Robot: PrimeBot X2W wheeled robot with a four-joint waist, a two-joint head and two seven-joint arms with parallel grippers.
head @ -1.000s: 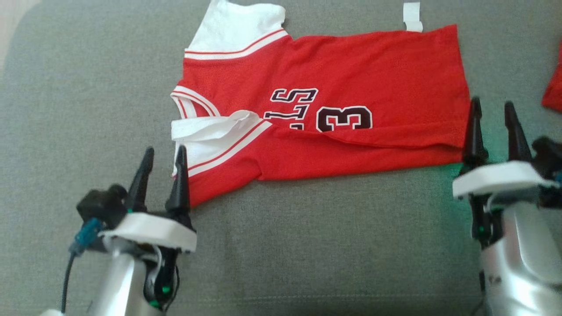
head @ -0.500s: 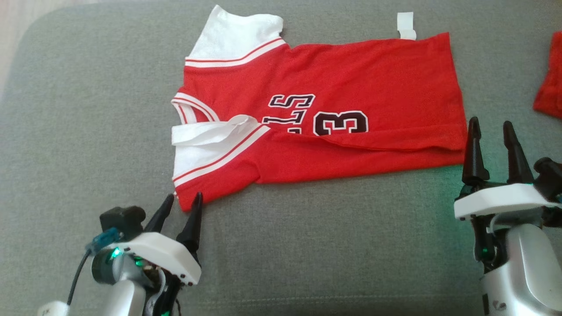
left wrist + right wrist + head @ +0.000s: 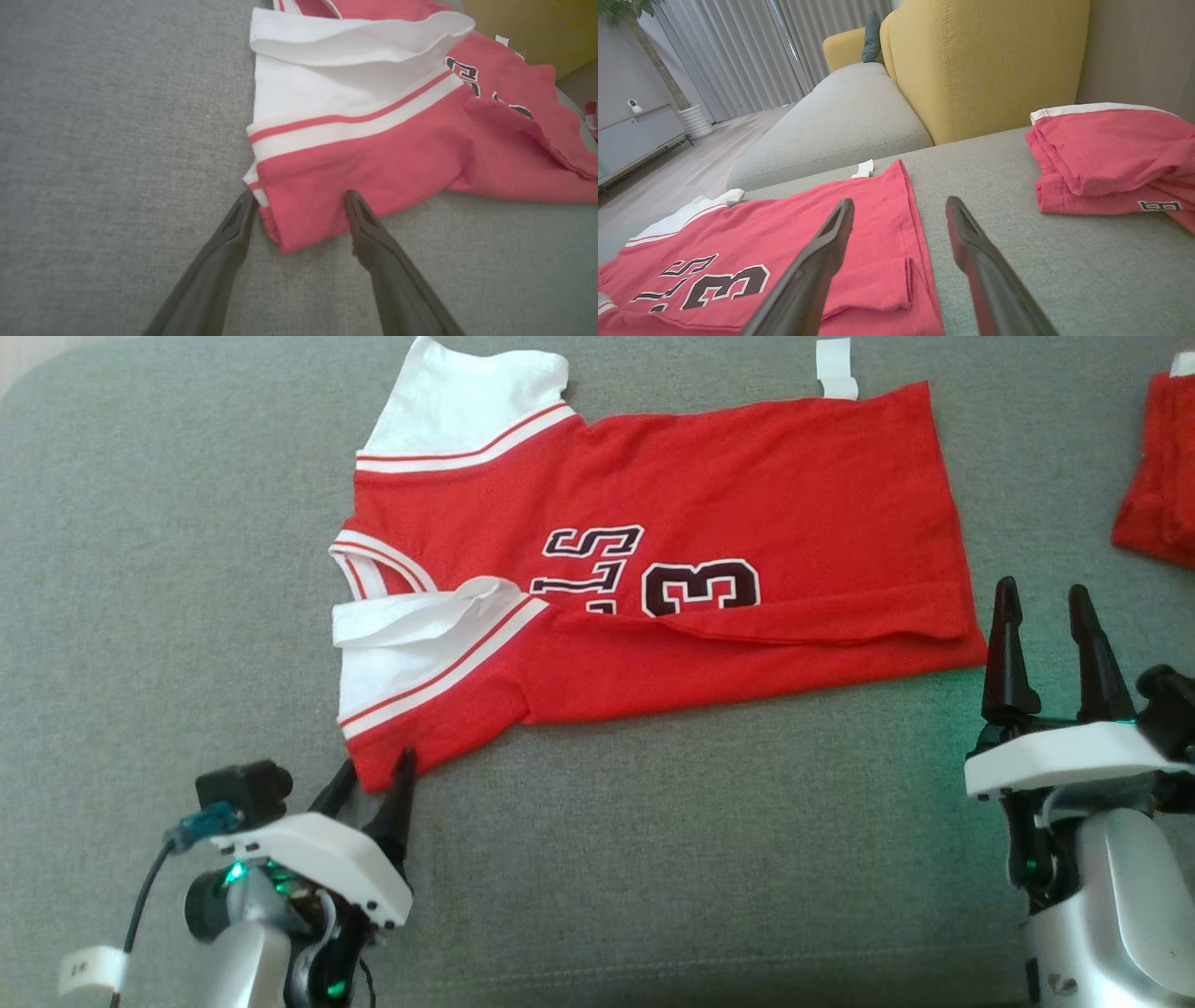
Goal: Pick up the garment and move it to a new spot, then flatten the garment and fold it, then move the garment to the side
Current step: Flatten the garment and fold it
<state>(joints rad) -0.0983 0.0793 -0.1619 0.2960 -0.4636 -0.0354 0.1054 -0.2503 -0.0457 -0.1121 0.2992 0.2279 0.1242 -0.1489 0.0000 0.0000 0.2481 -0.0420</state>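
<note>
A red jersey, the garment (image 3: 747, 495), lies spread sideways on the grey cushion, white sleeves to the left, black number facing up, its near long edge folded over. My left gripper (image 3: 375, 763) is open at the garment's near left corner. In the left wrist view that red corner of the garment (image 3: 373, 158) lies between the fingers of the left gripper (image 3: 299, 193). My right gripper (image 3: 1042, 588) is open just off the hem's near right corner. In the right wrist view the hem edge of the garment (image 3: 761, 224) runs between the fingers of the right gripper (image 3: 900, 201).
A second folded red garment (image 3: 1158, 513) lies at the far right on the cushion (image 3: 653, 859), also visible in the right wrist view (image 3: 1111, 158). A white tag (image 3: 834, 369) sticks out at the jersey's far edge. A yellow sofa back (image 3: 985, 65) rises behind.
The head camera has shifted a little. My left gripper has drawn back along the garment's left edge, from beside the white sleeve to the near red corner. The right gripper has barely moved.
</note>
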